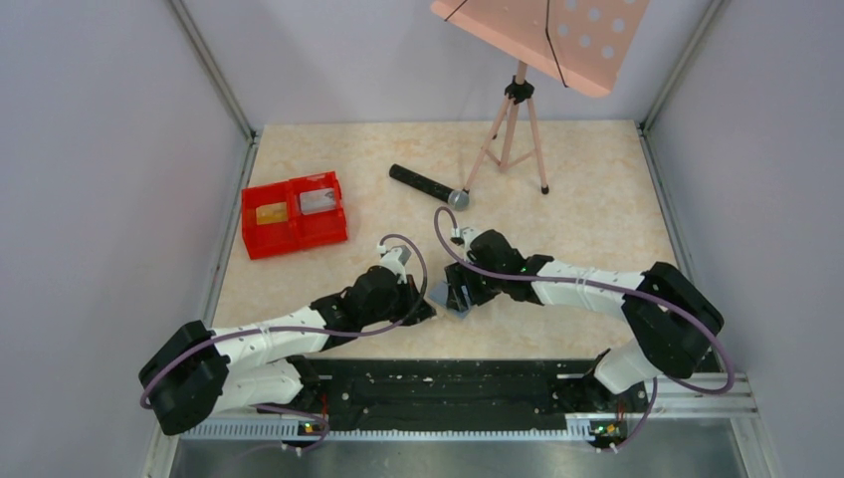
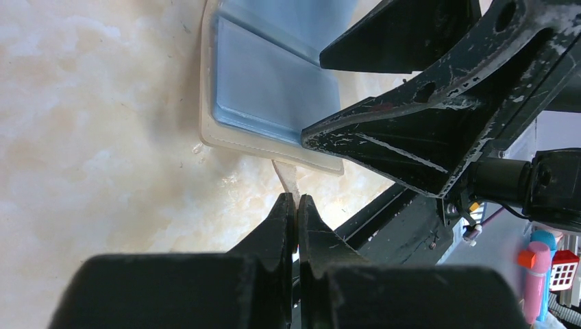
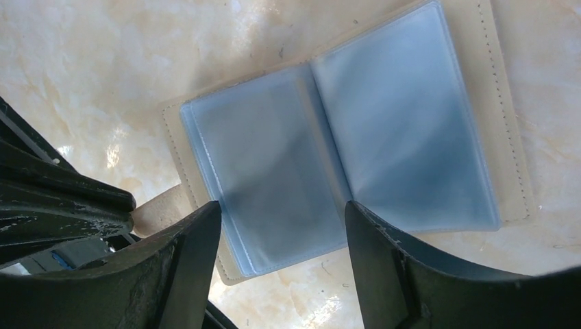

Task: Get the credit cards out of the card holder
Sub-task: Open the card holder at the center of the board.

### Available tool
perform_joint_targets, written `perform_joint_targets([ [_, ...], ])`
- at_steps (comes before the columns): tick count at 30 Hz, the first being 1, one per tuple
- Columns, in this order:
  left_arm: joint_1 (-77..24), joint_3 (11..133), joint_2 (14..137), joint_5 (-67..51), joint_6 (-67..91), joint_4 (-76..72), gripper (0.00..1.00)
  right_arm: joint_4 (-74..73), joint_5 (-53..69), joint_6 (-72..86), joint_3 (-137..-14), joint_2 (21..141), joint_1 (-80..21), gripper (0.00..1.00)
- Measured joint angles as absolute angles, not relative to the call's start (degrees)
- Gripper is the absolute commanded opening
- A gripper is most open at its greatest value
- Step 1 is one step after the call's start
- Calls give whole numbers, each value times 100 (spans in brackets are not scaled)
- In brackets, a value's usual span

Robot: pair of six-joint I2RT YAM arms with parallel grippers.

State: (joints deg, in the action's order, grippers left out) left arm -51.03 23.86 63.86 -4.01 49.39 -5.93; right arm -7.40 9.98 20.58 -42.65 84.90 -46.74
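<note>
Blue sleeves of the holder [image 3: 336, 157] lie open and look empty at the table's [image 1: 597, 199] near middle, the left gripper [image 2: 297, 205] pinching its cream tab [image 2: 286, 179] and the right gripper [image 3: 281, 209] spread wide over its edge, gripping nothing. A tug could slip that thin tab free or drag the holder into the crowding right fingers. A gold card [image 1: 271, 213] and a grey card [image 1: 316, 201] sit in the red tray [image 1: 295, 242], well apart; mic [image 1: 428, 185] and tripod [image 1: 513, 124] block nothing.

Bright, even light; soft sheen on card holder [image 3: 404, 123]
</note>
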Motion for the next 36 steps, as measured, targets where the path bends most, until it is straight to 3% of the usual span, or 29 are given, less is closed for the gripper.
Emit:
perform_joint_targets([
  [15, -5103, 2383, 6346, -399, 4941, -587, 0, -642, 930, 2058, -4198, 8519, -4687, 71],
  [25, -5103, 2383, 6346, -392, 4941, -585, 0, -659, 663, 2067, -4198, 8519, -4727, 61],
  [36, -5103, 2377, 6311, -342, 4941, -589, 0, -746, -64, 2163, -4198, 8058, -4753, 61],
])
